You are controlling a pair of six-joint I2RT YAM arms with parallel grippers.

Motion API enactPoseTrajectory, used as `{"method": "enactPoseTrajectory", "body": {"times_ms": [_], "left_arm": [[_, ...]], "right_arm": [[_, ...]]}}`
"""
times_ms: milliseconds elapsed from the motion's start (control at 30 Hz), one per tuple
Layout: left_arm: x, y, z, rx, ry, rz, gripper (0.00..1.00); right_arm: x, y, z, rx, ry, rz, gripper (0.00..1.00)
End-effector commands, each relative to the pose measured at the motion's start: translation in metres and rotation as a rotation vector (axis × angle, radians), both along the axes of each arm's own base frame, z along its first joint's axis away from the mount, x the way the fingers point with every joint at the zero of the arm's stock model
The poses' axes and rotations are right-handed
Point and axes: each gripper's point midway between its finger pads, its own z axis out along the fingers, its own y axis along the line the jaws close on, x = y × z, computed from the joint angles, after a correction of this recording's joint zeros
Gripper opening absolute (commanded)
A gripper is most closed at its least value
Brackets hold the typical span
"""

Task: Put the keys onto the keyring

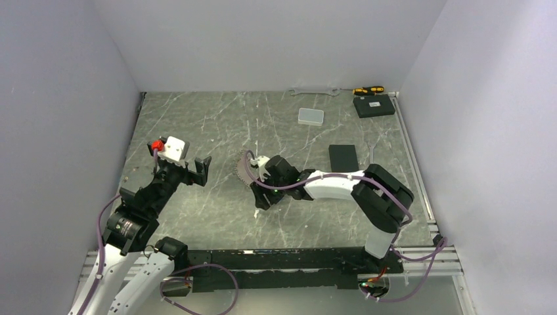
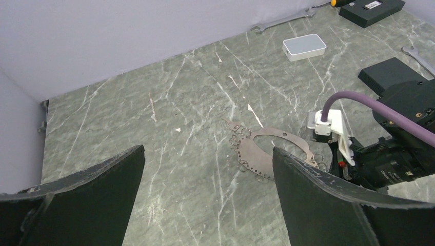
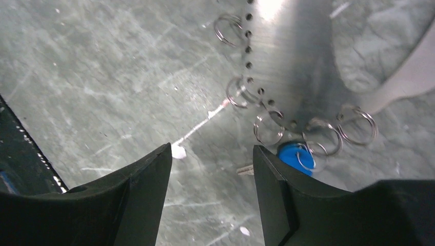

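The keyring (image 2: pixel 267 151) is a flat silvery oval loop with a row of holes and several small split rings, lying on the marble table; it also shows in the top view (image 1: pixel 242 172) and the right wrist view (image 3: pixel 287 61). A key with a bright blue head (image 3: pixel 292 154) lies at its edge beside my right finger, its silvery blade (image 3: pixel 246 169) pointing into the gap. I cannot make out the plain silver key. My right gripper (image 3: pixel 211 151) is open and empty, just above the table by the ring (image 1: pixel 259 195). My left gripper (image 2: pixel 208 151) is open and empty, left of the ring (image 1: pixel 187 172).
A clear rectangular box (image 1: pixel 310 117) lies behind the ring and a black block (image 1: pixel 343 156) to the right of it. A wrench (image 1: pixel 314 92), a screwdriver (image 1: pixel 368 90) and a black device (image 1: pixel 374 105) sit by the back wall. Another wrench (image 1: pixel 371 152) lies at the right.
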Motion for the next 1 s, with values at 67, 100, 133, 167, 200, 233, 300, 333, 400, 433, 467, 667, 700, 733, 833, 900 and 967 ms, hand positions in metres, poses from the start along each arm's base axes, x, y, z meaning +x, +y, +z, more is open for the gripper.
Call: {"method": "enactPoseTrajectory", "body": {"times_ms": [67, 100, 133, 167, 200, 233, 300, 333, 400, 433, 467, 667, 700, 733, 833, 900, 967], "left_arm": [[0.002, 0.002, 0.002, 0.009, -0.007, 0.007, 0.98], [0.002, 0.002, 0.002, 0.008, -0.009, 0.008, 0.98], [0.001, 0.002, 0.002, 0.008, -0.009, 0.006, 0.98], [0.001, 0.002, 0.002, 0.007, -0.008, 0.006, 0.98], [0.001, 0.001, 0.002, 0.007, -0.009, 0.005, 0.98], [0.001, 0.001, 0.003, 0.006, -0.009, 0.004, 0.98], [0.001, 0.001, 0.003, 0.006, -0.009, 0.001, 0.98], [0.001, 0.001, 0.003, 0.006, -0.009, 0.001, 0.98], [0.001, 0.001, 0.003, 0.004, -0.009, 0.0, 0.98], [0.0, 0.001, 0.003, 0.004, -0.01, 0.0, 0.98], [0.0, 0.001, 0.003, 0.004, -0.009, -0.001, 0.98], [0.01, -0.004, -0.012, 0.005, 0.033, -0.003, 0.99], [0.015, -0.007, -0.019, 0.007, 0.059, 0.0, 0.99], [0.02, -0.009, -0.027, 0.012, 0.091, 0.003, 0.99], [0.033, -0.013, -0.052, 0.053, 0.238, 0.017, 1.0], [0.041, -0.013, -0.067, 0.085, 0.32, 0.041, 0.99], [0.047, -0.011, -0.08, 0.115, 0.39, 0.068, 1.0]], "right_arm": [[-0.004, -0.058, -0.011, -0.19, -0.007, -0.095, 0.64], [-0.002, -0.065, -0.007, -0.201, -0.016, -0.118, 0.65], [0.001, -0.072, -0.001, -0.207, -0.029, -0.139, 0.66], [0.003, -0.078, 0.005, -0.213, -0.045, -0.155, 0.67], [0.007, -0.082, 0.016, -0.206, -0.069, -0.17, 0.69], [0.014, -0.088, 0.027, -0.209, -0.112, -0.202, 0.71], [0.029, -0.096, 0.059, -0.178, -0.209, -0.268, 0.79], [0.036, -0.098, 0.082, -0.141, -0.27, -0.302, 0.82], [0.048, -0.104, 0.123, -0.075, -0.376, -0.355, 0.86], [0.053, -0.107, 0.141, -0.042, -0.422, -0.388, 0.92], [0.06, -0.112, 0.163, -0.002, -0.48, -0.442, 0.96], [0.069, -0.132, 0.271, 0.274, -0.663, -0.632, 0.99], [0.067, -0.134, 0.283, 0.303, -0.691, -0.628, 1.0], [0.064, -0.137, 0.293, 0.327, -0.714, -0.624, 1.0], [0.057, -0.145, 0.308, 0.368, -0.76, -0.616, 1.0], [0.055, -0.148, 0.309, 0.381, -0.763, -0.619, 1.0], [0.052, -0.147, 0.306, 0.389, -0.753, -0.608, 1.0]]}}
